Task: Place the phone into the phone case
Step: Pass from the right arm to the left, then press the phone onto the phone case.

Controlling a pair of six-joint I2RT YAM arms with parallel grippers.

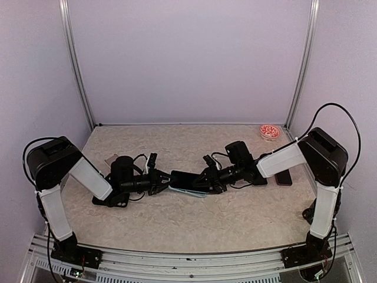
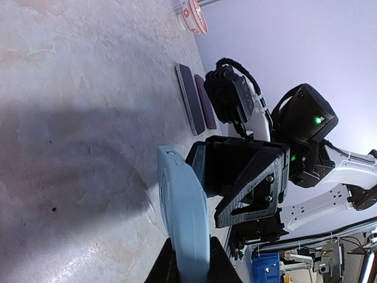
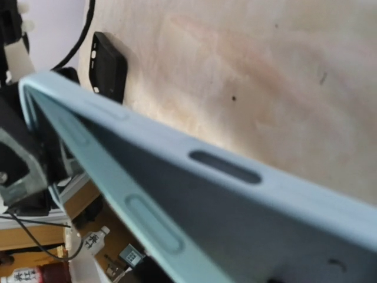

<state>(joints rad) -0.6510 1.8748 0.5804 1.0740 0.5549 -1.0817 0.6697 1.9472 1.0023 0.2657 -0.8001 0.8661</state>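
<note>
The light blue phone case [image 1: 192, 191] hangs just above the tabletop at the middle, between both arms. A black phone [image 1: 185, 178] lies over its upper face; whether it sits fully inside I cannot tell. My left gripper [image 1: 162, 182] is shut on the case's left end. In the left wrist view the case [image 2: 182, 218] stands edge-on between that gripper's [image 2: 189, 266] fingers. My right gripper [image 1: 207, 180] is at the case's right end; its black finger [image 2: 253, 186] shows beside the case, the gripper is part open. The case wall [image 3: 224, 168] fills the right wrist view and hides those fingers.
A red-and-white bowl [image 1: 270, 131] stands at the back right corner. Two dark slabs [image 1: 284, 177] lie on the table by the right arm, seen as slabs [image 2: 191, 100] in the left wrist view. A black case [image 3: 109, 65] lies near the left arm.
</note>
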